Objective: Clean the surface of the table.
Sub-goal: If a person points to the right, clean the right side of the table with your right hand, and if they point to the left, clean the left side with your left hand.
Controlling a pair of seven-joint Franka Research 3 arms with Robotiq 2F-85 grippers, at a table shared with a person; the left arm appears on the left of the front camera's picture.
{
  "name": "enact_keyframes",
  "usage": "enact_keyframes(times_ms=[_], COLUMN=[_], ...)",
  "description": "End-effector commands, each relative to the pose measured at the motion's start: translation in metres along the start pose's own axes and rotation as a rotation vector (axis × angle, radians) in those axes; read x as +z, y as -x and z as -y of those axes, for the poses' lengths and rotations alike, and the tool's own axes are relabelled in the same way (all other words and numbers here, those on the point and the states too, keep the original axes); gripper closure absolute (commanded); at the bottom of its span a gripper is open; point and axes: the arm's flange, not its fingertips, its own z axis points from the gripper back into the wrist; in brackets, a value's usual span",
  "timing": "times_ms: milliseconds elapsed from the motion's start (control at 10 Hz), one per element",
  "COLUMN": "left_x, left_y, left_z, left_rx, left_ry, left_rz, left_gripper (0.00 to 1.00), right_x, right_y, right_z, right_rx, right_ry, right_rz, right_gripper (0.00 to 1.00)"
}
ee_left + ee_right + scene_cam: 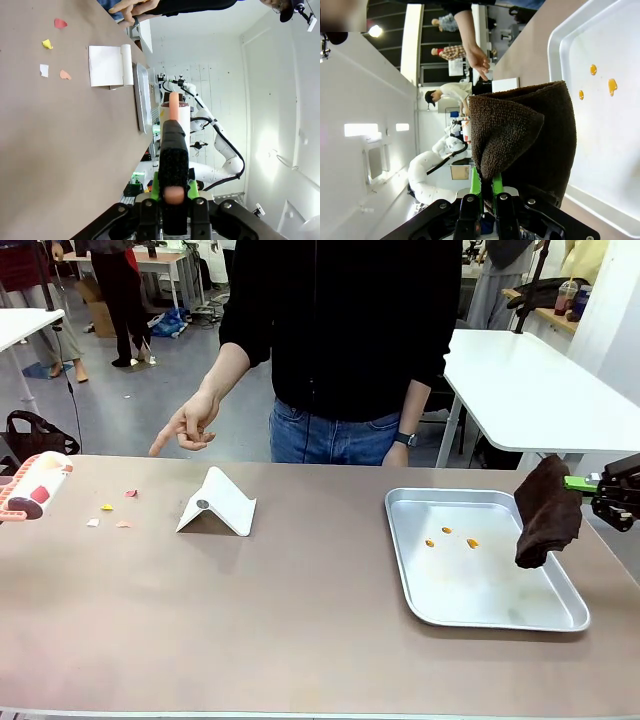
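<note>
At table's [300, 620] right edge, right hand [575, 483] clamps cloth [547, 515]; left hand [174, 192] clamps lint roller.

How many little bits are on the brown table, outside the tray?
4, at the left end of the table: a pink bit, a yellow bit, a white bit and an orange bit. None looks hidden.

table [300, 630]: big flat rectangle, matte taupe-brown top, pale edge
state: not clean yet, a few tiny coloured scraps [106, 507] on its left side
</note>
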Motion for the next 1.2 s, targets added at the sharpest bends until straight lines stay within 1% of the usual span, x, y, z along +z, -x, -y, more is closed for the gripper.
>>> enact_keyframes(times_ms=[0, 300, 400, 500, 700, 900, 1000, 1100], left_x=[-0.002, -0.002, 0.0, -0.006, -0.011, -0.015, -0.017, -0.018], left_y=[0.001, 0.001, 0.0, -0.003, -0.004, -0.015, -0.019, -0.023], left_z=[0.006, 0.006, 0.0, 0.001, 0.006, 0.018, 0.021, 0.021], left_rx=[-0.013, -0.013, 0.0, 0.051, 0.108, 0.115, 0.094, 0.101], left_ry=[0.003, 0.003, 0.0, -0.106, -0.234, -0.362, -0.44, -0.489], left_rz=[0.0, 0.0, 0.0, 0.094, 0.184, 0.289, 0.302, 0.308], left_gripper=[1.0, 1.0, 0.78, 0.78, 0.78, 0.78, 0.78, 0.78], right_x=[0.0, 0.0, 0.0, 0.0, 0.0, 0.0, 0.0, 0.0], right_y=[0.001, 0.001, 0.001, 0.001, 0.001, 0.001, 0.001, 0.001], right_z=[-0.007, -0.007, -0.007, -0.007, -0.007, -0.007, -0.007, -0.007], right_rx=[-0.012, -0.012, -0.012, -0.012, -0.012, -0.012, -0.012, -0.012], right_ry=[-0.001, -0.001, -0.001, -0.001, -0.001, -0.001, -0.001, -0.001], right_rz=[-0.002, -0.002, -0.002, -0.002, -0.002, -0.002, -0.002, -0.002], right_gripper=[1.0, 1.0, 1.0, 1.0, 1.0, 1.0, 1.0, 1.0])
